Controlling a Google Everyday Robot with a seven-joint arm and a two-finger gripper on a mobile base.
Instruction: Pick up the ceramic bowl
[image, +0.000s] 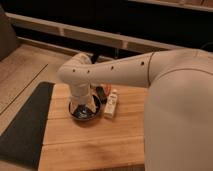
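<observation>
The ceramic bowl (87, 115) is small, round and dark glossy, and sits on the wooden table top (90, 142) near its middle. My white arm reaches in from the right and bends down over the bowl. The gripper (83, 106) is down inside or right above the bowl and covers most of it. Only the bowl's left, front and right rim show. A small white rectangular bottle (111, 104) lies just right of the bowl.
A small dark and red object (101, 92) lies behind the bowl. A dark mat (25, 125) borders the table on the left. A dark shelf or bench with pale rails (90, 35) runs along the back. My arm's large white body (180, 115) fills the right side.
</observation>
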